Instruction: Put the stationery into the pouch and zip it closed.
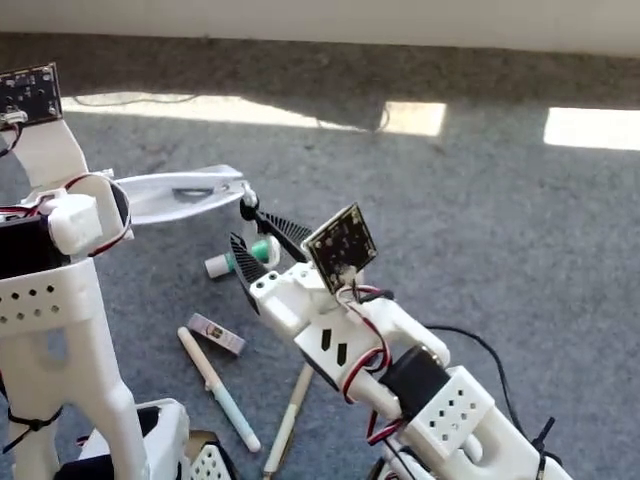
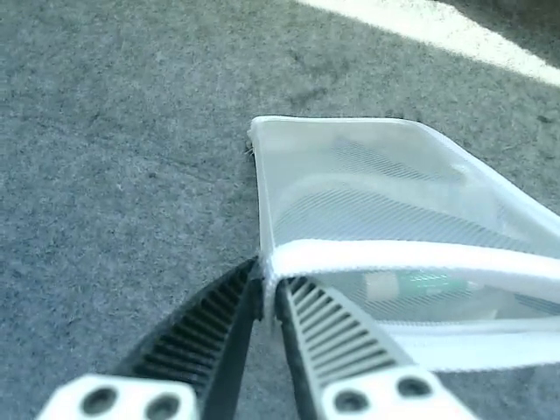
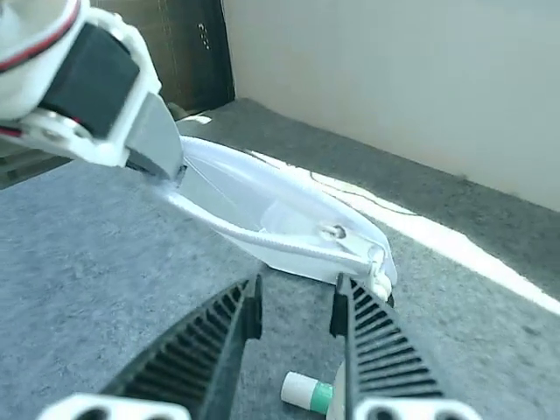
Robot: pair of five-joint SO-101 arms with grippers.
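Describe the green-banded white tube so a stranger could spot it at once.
Find the white mesh pouch the left gripper holds over the grey carpet. By its free end, at the open right gripper, lies the tube. It is short and stubby, unlike the long pens nearby.

One mesh pouch [image 1: 180, 196], two pens [image 1: 218, 388] [image 1: 289, 416], one small box [image 1: 216, 334], one green-banded tube [image 1: 219, 266].

Grey carpet floor [image 1: 500, 250], bright sunlight patches [image 1: 590, 128], pale wall [image 3: 394, 79], dark cabinet [image 3: 188, 52] beside it
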